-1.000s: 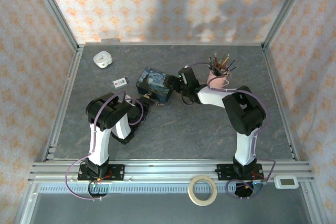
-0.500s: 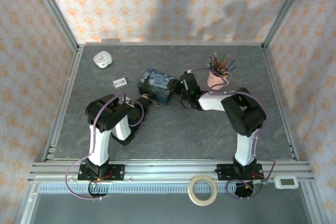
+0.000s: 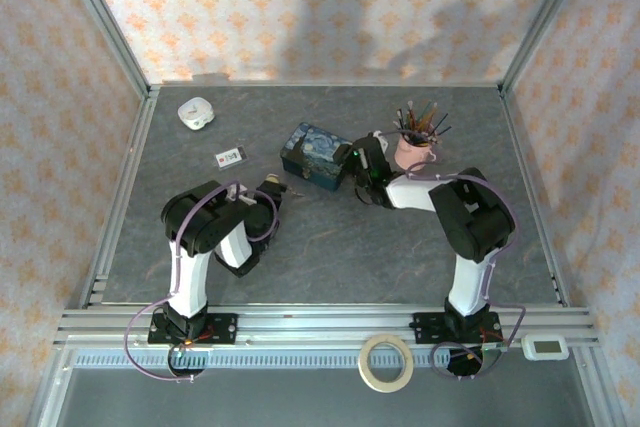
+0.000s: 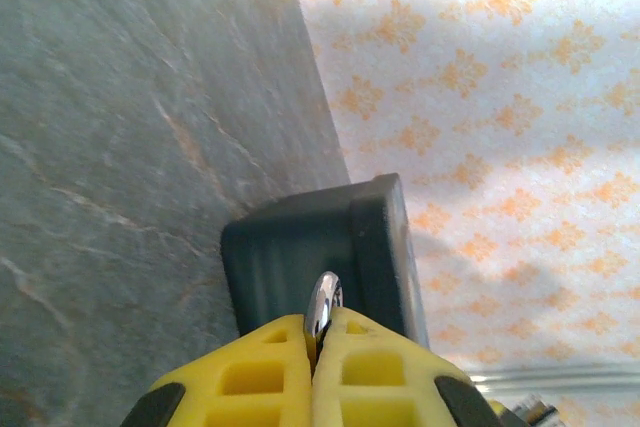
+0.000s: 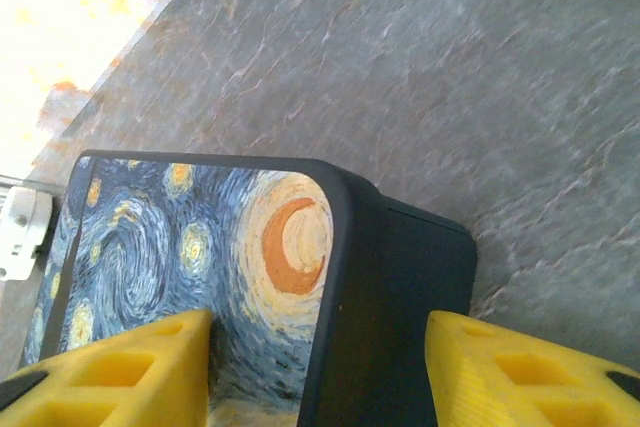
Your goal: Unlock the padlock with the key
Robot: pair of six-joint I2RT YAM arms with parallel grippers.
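Tin box (image 3: 316, 155) now right of padlock (image 4: 325, 302).

Starry blue tin (image 3: 316, 153), brush cup (image 3: 417, 146), tape roll (image 3: 386, 362).

Readable text: none in any view.
White tag (image 3: 230, 157): carries a red mark and a dark patch, too small to read as letters.
Blue tin (image 3: 315, 155): painted with swirls, stars and an orange crescent, no wording.
Small white device (image 3: 547, 347) on the front rail: has a pale screen, its digits too small to make out.
Wall paper: repeated orange ornament, no lettering.
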